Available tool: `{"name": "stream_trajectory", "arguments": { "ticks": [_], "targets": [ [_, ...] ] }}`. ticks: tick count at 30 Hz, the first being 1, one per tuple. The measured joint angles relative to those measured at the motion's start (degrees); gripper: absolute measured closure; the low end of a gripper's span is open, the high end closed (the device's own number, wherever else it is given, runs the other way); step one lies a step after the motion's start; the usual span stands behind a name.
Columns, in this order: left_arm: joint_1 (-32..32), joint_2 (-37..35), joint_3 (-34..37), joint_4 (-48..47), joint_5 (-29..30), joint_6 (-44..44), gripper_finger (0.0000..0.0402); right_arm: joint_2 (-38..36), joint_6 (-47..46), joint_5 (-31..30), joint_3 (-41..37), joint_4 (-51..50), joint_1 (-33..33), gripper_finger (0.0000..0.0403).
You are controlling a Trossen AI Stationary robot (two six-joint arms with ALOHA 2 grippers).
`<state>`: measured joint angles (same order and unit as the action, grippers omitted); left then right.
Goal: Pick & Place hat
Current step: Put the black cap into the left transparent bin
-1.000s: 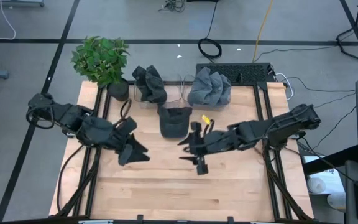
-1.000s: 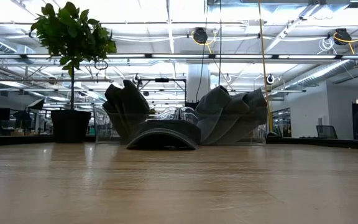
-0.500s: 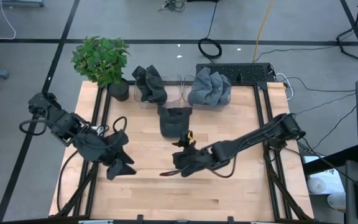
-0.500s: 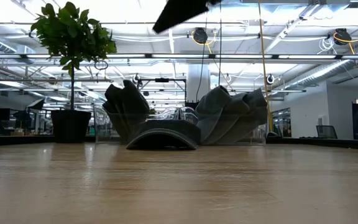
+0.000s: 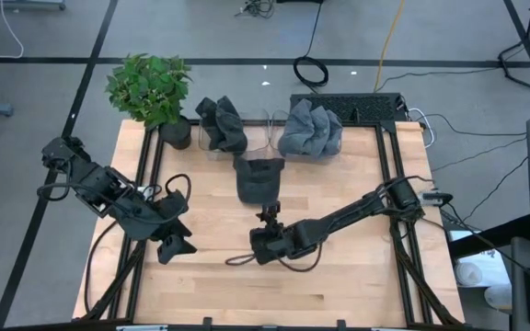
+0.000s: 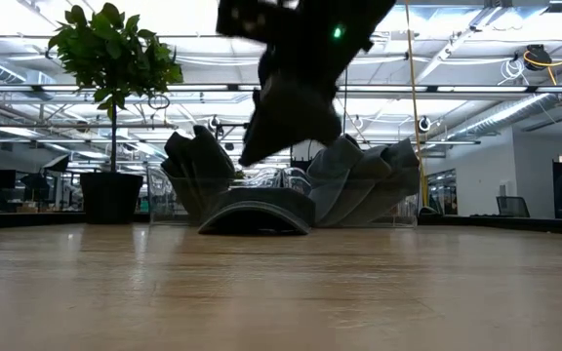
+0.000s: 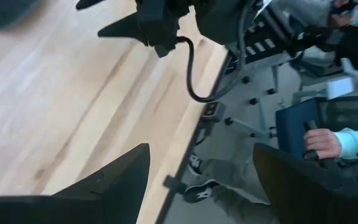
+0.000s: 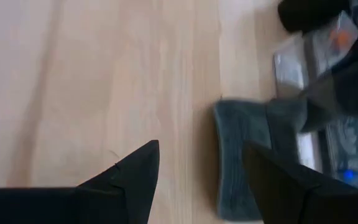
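Observation:
A dark grey cap lies flat on its brim and crown near the table's far middle; it also appears as the hat in the low view and as the hat ahead of the fingers in the right wrist view. My right gripper hangs open over the table's middle, on the near side of the cap and apart from it; the right gripper shows a wide gap, and the right gripper is clear of the wood. My left gripper is open over the left part, as is the left gripper.
Two clear bins at the far edge hold stacked hats: dark ones and lighter grey ones. A potted plant stands at the far left corner. A person's hand and shoe show beyond the table edge. Bare wood lies toward the near edge.
My right gripper has come down beside the cap, entering the low view from above. My left gripper has drawn back toward the near left. The cap has stayed in place.

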<state>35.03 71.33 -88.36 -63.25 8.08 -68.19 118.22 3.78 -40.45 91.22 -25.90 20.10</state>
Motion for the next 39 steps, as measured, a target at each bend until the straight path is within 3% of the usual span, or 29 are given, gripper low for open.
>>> {"name": "stream_trajectory", "arguments": {
  "ticks": [9, 14, 18, 28, 33, 39],
  "targets": [
    [0.0, 0.0, 0.0, -4.0, 0.0, 1.1, 0.0105, 4.2, -3.3, -1.5, -0.4, -0.9, -3.2, 0.0186],
    [0.0, 0.0, 0.0, -4.7, 0.0, 2.1, 0.0105, 4.2, -2.9, -4.7, -5.5, 3.1, -5.3, 0.0186],
    [0.0, 0.0, 0.0, -4.7, 0.0, 3.4, 0.0105, 4.0, -2.6, -3.8, -7.6, 4.7, -7.1, 0.0186],
    [0.0, 0.0, 0.0, -4.7, 0.0, 5.1, 0.0105, 3.9, 5.9, -5.8, -9.7, 13.7, -10.8, 0.0186],
    [0.0, 0.0, 0.0, -4.7, -0.2, 5.8, 0.0105, 3.9, 5.9, -5.7, -11.2, 16.1, -12.9, 0.0188],
    [0.0, 0.0, 0.0, -4.7, -1.1, 6.0, 0.0105, 3.9, 8.7, -6.1, -13.2, 19.2, -14.2, 0.0240]
  ]
}}
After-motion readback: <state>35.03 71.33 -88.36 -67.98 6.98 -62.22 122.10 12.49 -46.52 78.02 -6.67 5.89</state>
